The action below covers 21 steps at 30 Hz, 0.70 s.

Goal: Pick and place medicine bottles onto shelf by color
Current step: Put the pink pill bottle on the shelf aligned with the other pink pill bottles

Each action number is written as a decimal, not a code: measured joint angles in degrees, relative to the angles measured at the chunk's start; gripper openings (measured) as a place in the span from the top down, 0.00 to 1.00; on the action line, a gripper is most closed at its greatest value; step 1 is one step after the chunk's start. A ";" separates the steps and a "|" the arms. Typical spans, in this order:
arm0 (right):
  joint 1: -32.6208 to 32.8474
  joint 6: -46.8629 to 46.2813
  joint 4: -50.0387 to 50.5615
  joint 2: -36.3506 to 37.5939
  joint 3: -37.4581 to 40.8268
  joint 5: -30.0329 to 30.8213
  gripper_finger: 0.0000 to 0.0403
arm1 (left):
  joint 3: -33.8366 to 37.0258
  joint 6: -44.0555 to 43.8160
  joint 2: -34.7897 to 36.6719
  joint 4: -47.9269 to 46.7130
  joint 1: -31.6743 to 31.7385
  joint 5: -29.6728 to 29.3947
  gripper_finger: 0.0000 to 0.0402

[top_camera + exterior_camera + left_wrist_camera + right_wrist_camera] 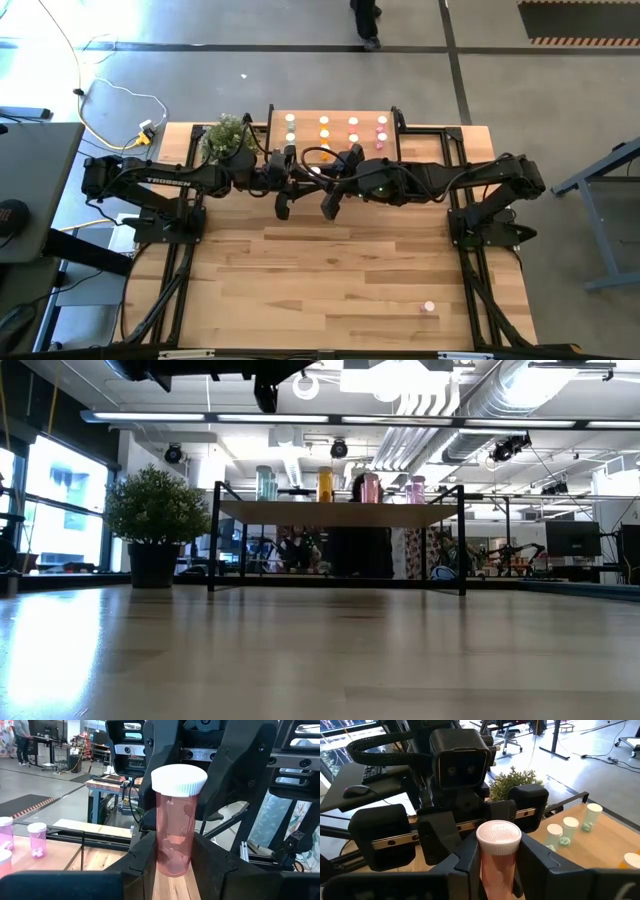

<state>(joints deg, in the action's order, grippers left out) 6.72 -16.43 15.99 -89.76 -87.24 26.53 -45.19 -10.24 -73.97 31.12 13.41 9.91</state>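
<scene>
While both grippers meet above the table's middle, just in front of the shelf point(335, 125), you see one red-pink bottle point(176, 827) pinched between them.

Your left gripper point(172, 862) clamps its fingers on the bottle's lower body, and the right gripper point(497, 862) closes round the same bottle under its white cap. From overhead the arms hide the bottle and part of the shelf's near row; the other bottles stand in rows there. One pink bottle point(429, 307) sits alone at the table's near right. The level view cuts both grippers off.
</scene>
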 joint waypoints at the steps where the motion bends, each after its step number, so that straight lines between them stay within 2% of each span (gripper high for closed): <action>1: 0.00 0.01 0.00 0.00 0.00 -0.02 0.78 | 0.00 0.00 0.00 0.02 0.00 0.00 0.76; 8: 0.04 0.38 0.00 0.00 0.00 1.18 0.78 | 0.00 -0.06 0.00 0.11 0.02 -0.09 0.72; 17: 0.02 0.44 0.04 0.00 0.00 3.79 0.78 | -0.02 -0.14 0.00 0.00 0.02 -0.37 0.50; 21: 0.39 0.62 0.05 0.09 0.00 6.87 0.78 | -0.02 -0.28 0.23 -0.31 0.21 -2.05 0.41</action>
<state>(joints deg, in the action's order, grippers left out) 7.11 -15.81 16.04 -89.67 -87.24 33.40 -45.21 -10.52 -73.75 30.80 13.62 7.87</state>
